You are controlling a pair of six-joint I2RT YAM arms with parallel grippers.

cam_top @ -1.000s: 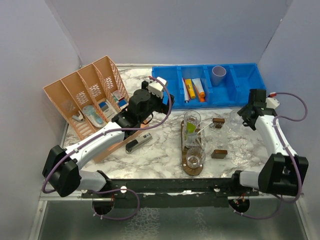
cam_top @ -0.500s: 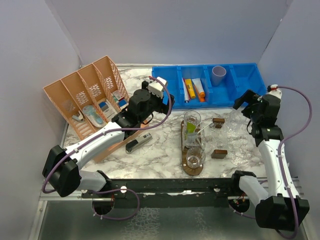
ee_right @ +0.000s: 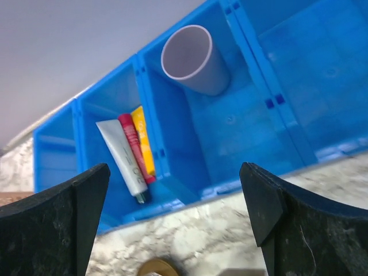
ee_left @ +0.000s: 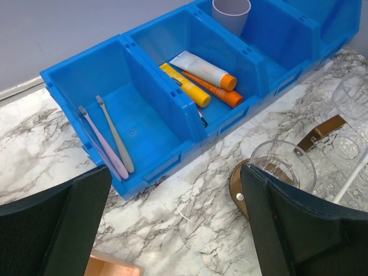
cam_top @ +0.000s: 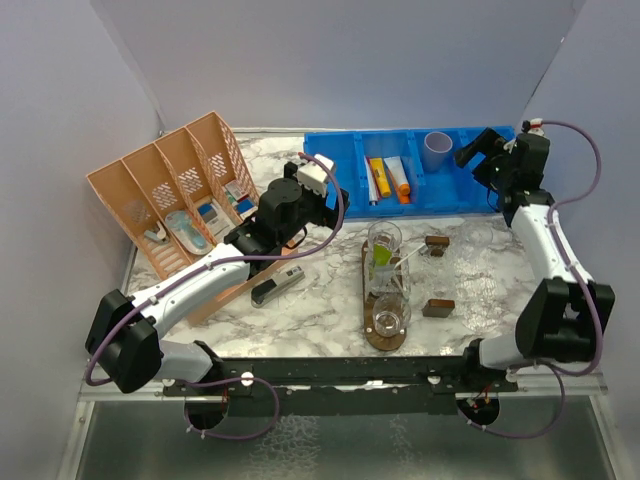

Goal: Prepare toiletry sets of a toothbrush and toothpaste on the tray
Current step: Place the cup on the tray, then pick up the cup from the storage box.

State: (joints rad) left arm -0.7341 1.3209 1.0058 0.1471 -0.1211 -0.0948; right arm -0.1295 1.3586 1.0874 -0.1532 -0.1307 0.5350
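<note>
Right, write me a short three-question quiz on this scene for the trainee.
1. True or false: the lilac cup stands alone in its compartment of the blue bin.
2. How many toothbrushes lie in the bin's end compartment? A one, B two, C four.
3. Fill in: the left gripper and right gripper are both ____.
Key: 1 true; 2 B; 3 open.
</note>
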